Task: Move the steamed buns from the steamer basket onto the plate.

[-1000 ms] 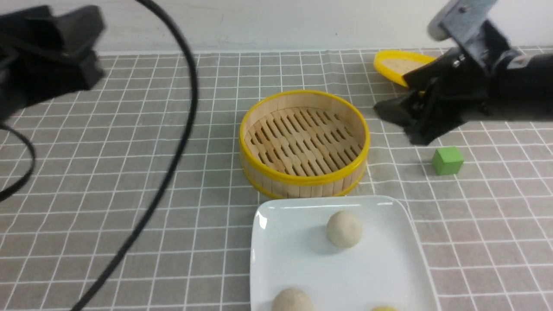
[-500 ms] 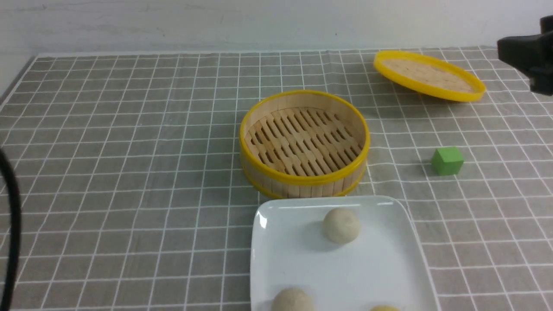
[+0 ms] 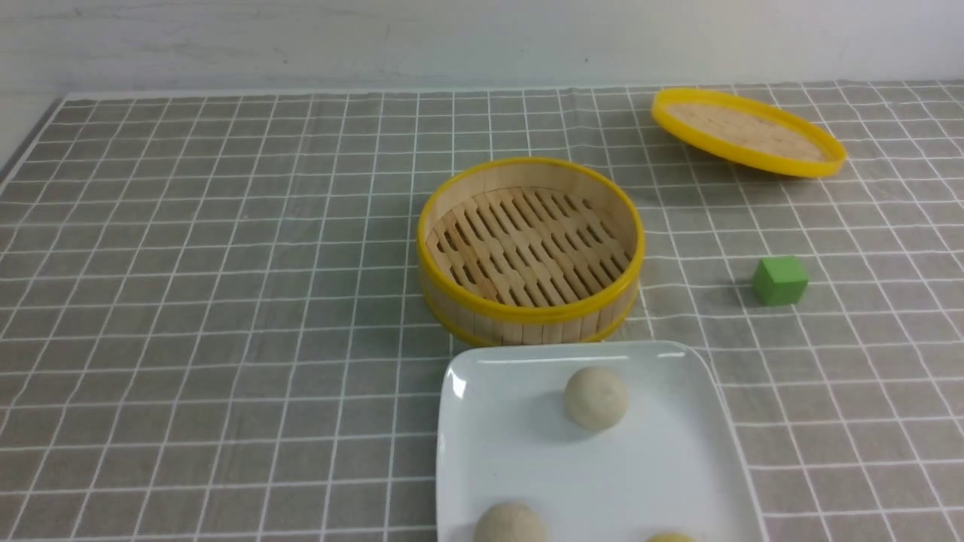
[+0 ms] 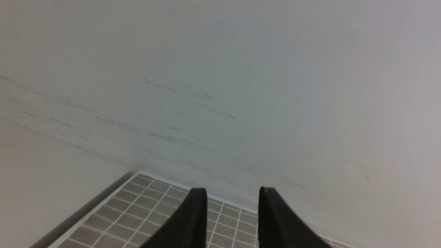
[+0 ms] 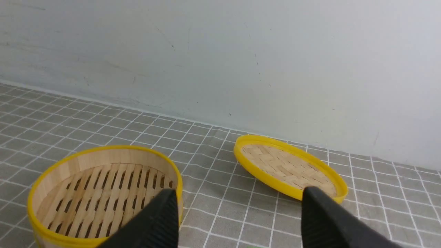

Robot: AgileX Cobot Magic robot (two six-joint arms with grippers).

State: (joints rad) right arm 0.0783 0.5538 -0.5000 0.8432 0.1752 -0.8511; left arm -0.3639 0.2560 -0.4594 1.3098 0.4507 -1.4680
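The steamer basket stands in the middle of the cloth with only its slatted floor showing inside. Right in front of it lies the white plate. Two cream steamed buns and a pale yellow bun rest on it, the last two cut by the frame's edge. Neither arm shows in the front view. My left gripper is open and holds nothing, facing the wall over a table corner. My right gripper is wide open and bare, raised with the basket ahead to its left.
The flat yellow-rimmed lid lies tilted at the back right, also in the right wrist view as the lid. A green cube sits right of the basket. The wall runs along the table's far edge.
Both arms have pulled back out of the front view: the left from the upper left, the right from in front of the lid. The buns stay on the plate.
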